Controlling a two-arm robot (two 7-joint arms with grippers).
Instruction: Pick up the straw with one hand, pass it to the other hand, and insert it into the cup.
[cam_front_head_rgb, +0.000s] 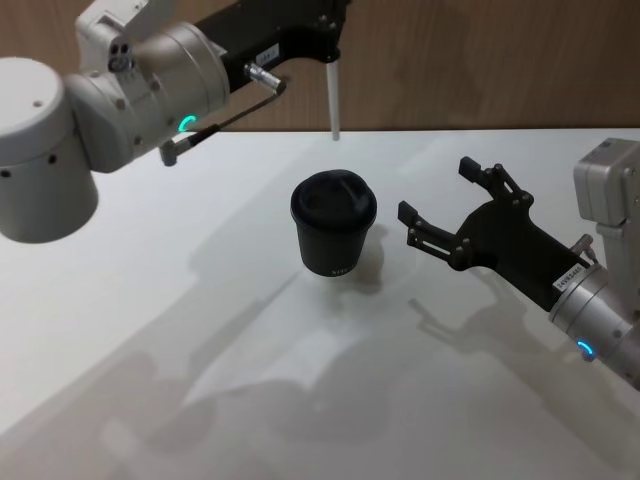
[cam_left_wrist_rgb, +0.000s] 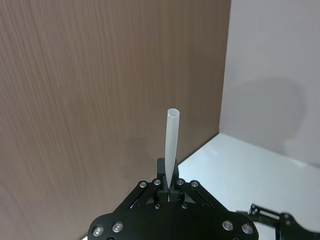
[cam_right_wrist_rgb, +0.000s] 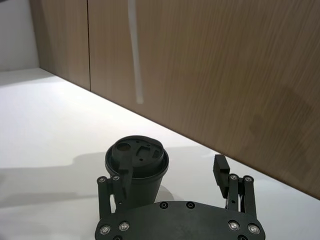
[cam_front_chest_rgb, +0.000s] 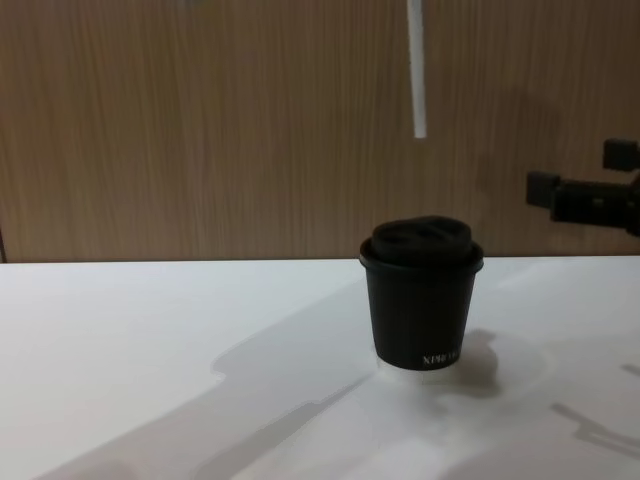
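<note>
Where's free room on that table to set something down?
The white table is bare left of the cup and along its near edge. Crowded: right of the cup, where the open right gripper hovers, and above it, where the left gripper holds the straw.

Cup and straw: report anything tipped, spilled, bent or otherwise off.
Nothing stands out. The cup stands upright on the table, lid on, no spill around it. The straw is straight, gripped by the left gripper and hanging clear above the lid. The right gripper is open beside the cup.

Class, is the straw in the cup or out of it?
Out: the left gripper holds the straw in the air above the cup.
</note>
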